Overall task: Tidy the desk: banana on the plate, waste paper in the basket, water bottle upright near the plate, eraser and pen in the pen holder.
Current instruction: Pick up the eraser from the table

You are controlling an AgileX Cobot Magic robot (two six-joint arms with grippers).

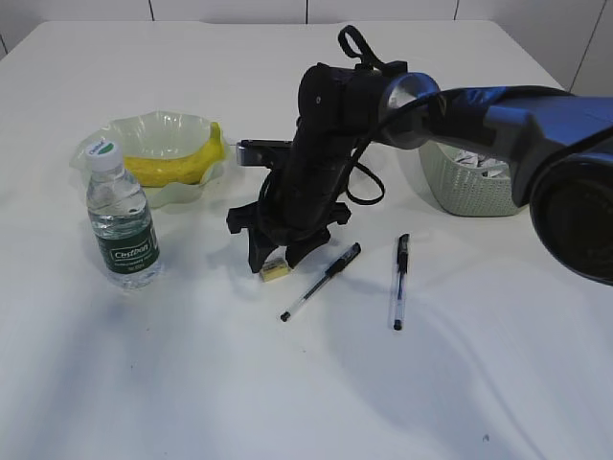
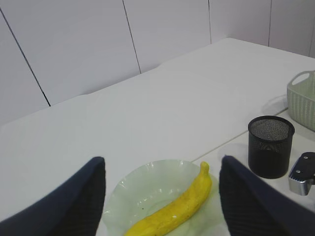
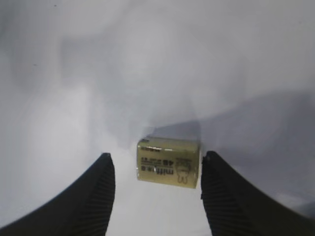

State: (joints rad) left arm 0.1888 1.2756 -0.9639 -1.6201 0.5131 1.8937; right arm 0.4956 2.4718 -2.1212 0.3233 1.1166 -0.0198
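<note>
**While the eraser waits between open fingers, most of the desk is already sorted**

Done, as far as the frames show: yellow banana [image 2: 173,212] lies in the pale green scalloped glass plate [image 1: 182,191]. Clear plastic water bottle with green label and white cap [image 1: 120,218] stands upright just beside that plate, on its near left. White crumpled paper [image 1: 477,162] shows inside the pale green woven basket [image 1: 460,188], though the right arm hides much of it.

Left to do: small yellow-wrapped rectangular eraser [image 3: 169,162] sits on the white tabletop [image 1: 287,383], not yet lifted. Two pens lie on the table to its right: a black-capped clear pen lying at a slant [image 1: 322,281] close by, and a second clear pen with black clip [image 1: 399,280] further right, roughly lengthwise towards the camera. Black mesh cylindrical pen holder [image 2: 270,146] looks empty from the left wrist view.

Tools: right gripper [image 3: 156,189] is down over the eraser, jaws parted, one finger either side; a gap shows at the left finger, the right one is close or touching. Nothing gripped. Left gripper [image 2: 162,191] is held up high, facing the plate from a distance, jaws wide, empty.

In the way: slanted pen lies near the eraser, so a sloppy close could nudge it. Pen holder sits behind the right arm in the exterior view, between plate and basket.
</note>
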